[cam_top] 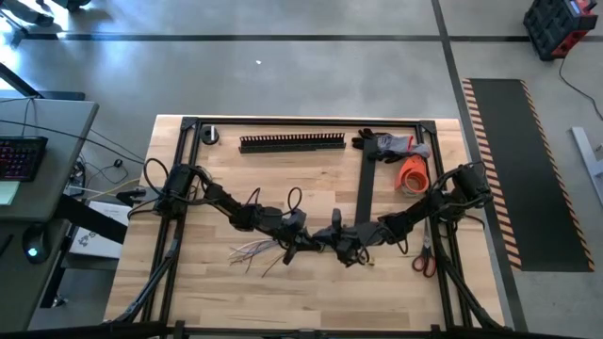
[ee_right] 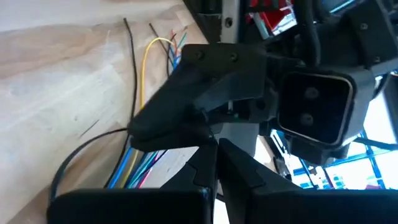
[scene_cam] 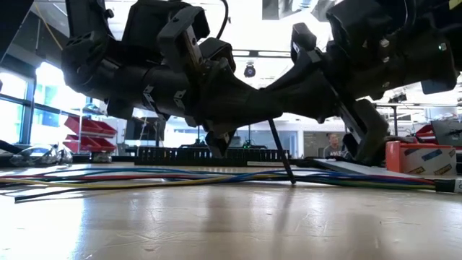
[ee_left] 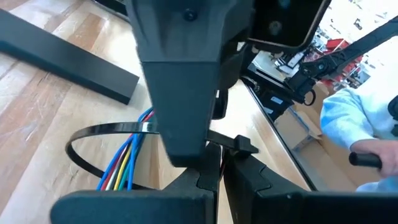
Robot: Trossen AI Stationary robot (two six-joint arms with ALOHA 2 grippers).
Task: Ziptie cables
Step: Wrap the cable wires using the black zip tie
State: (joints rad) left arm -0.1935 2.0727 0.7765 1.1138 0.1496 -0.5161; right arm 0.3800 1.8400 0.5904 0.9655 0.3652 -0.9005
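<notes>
The cables (cam_top: 256,250) lay fanned on the table (cam_top: 236,179) at the left, a black ziptie (ee_left: 93,134) looped around them. The left gripper (cam_top: 294,247) and right gripper (cam_top: 332,240) met mid-table; both pairs of jaws were closed. Best play, I reckoned: pull the tail straight and slowly, cinching without scattering wires

clear: table front (cam_top: 311,301) | blocked: both arms over cables (cam_top: 252,250)

Overhead looks straight down; low level; wrists close; all share cables (cam_top: 254,250)
</notes>
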